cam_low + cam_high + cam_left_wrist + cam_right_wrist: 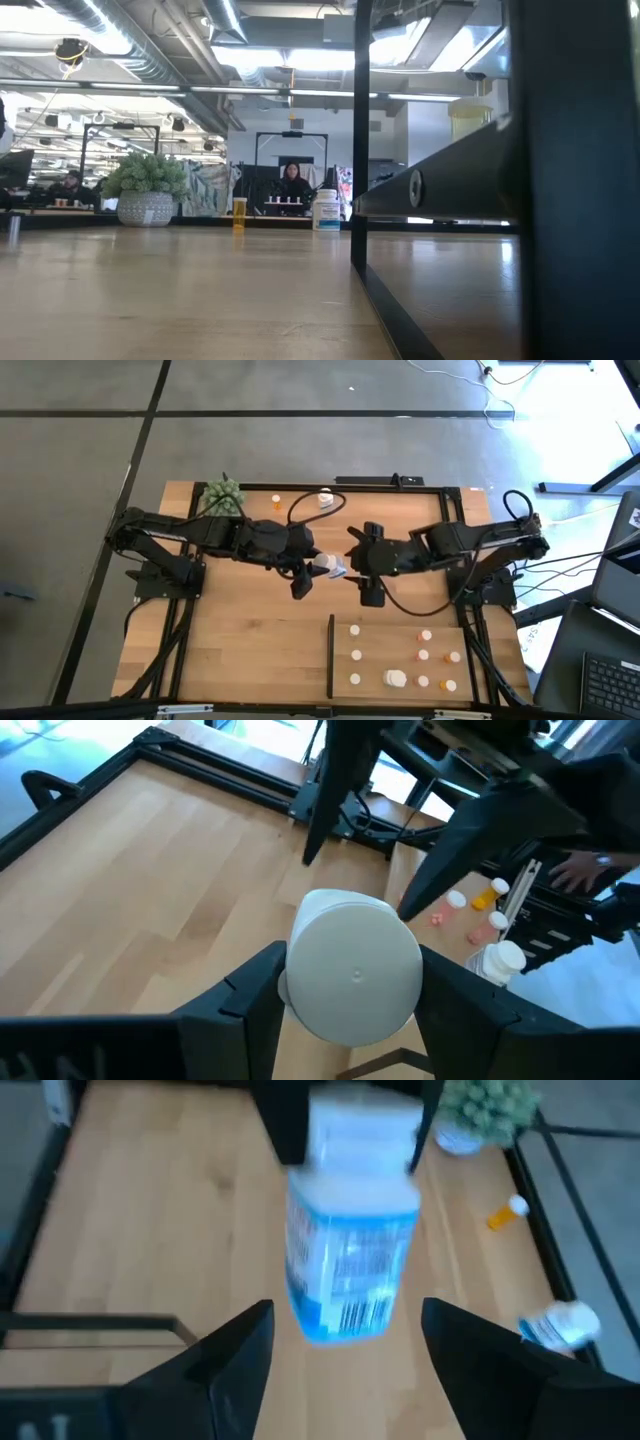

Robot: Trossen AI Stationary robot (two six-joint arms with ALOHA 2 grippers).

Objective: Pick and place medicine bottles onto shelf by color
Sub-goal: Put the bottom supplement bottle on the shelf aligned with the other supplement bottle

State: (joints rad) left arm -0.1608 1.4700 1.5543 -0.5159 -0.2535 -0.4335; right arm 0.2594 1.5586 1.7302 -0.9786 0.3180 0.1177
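The left tool [303,572] is clamped on a big white bottle [327,567] above the middle of the bench [240,630]. The right tool [352,565] waits just beside it, fingers wide apart. It looks like a hand-over; next the right tool must close on the bottle. The shelf [369,652] has nine bottles already; two more sit far back.

Evenly lit from overhead, with pale glare across the grey floor [300,390] in the high view and only soft shadows under the arms on the tabletop [250,620]. In the low view, bright ceiling lights [330,58] blown out; near dark post [575,180] a blurred silhouette. Right wrist view smeared throughout: blue-labelled bottle [352,1240] streaked. Left wrist view sharper, white cap [352,965] crisp, far corner washed out.
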